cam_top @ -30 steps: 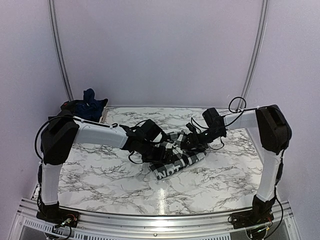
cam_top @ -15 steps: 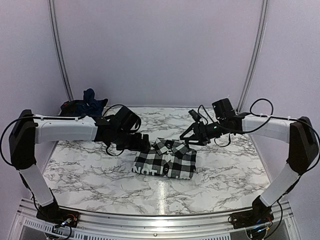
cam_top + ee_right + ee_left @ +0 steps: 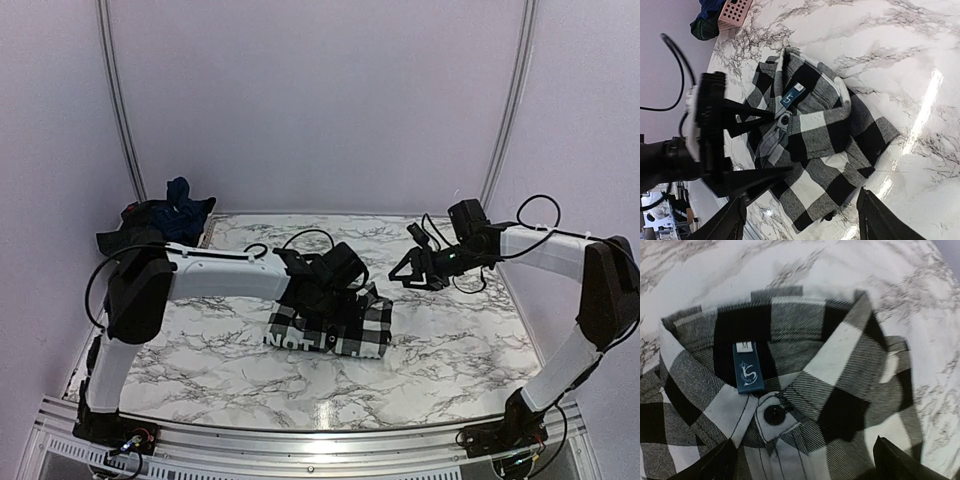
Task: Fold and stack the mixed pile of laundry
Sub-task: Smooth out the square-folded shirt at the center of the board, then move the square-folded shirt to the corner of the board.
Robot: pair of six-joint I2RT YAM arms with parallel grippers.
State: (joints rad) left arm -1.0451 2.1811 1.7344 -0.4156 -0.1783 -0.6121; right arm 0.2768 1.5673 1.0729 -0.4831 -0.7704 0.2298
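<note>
The folded check shirt point(image 3: 335, 328) lay flat near the middle of the desk point(image 3: 450, 340), collar toward the far side. The left tool point(image 3: 781, 144) hung over the collar with its jaws spread wide and nothing between them. From its own wrist view only the dark tips of its fingers point(image 3: 900, 462) showed at the lower corners, framing the blue label point(image 3: 747, 367) and a black button point(image 3: 774, 414). From above, that arm hid the collar and part of the shirt. The right tool point(image 3: 403, 274) hovered off the shirt's far right corner, jaws apart and holding nothing. The T-shirt point(image 3: 182, 200) sat bunched at the far left corner beside a pink basket point(image 3: 735, 11), cut off by the frame. The clothing there was too dark to make out clearly.
</note>
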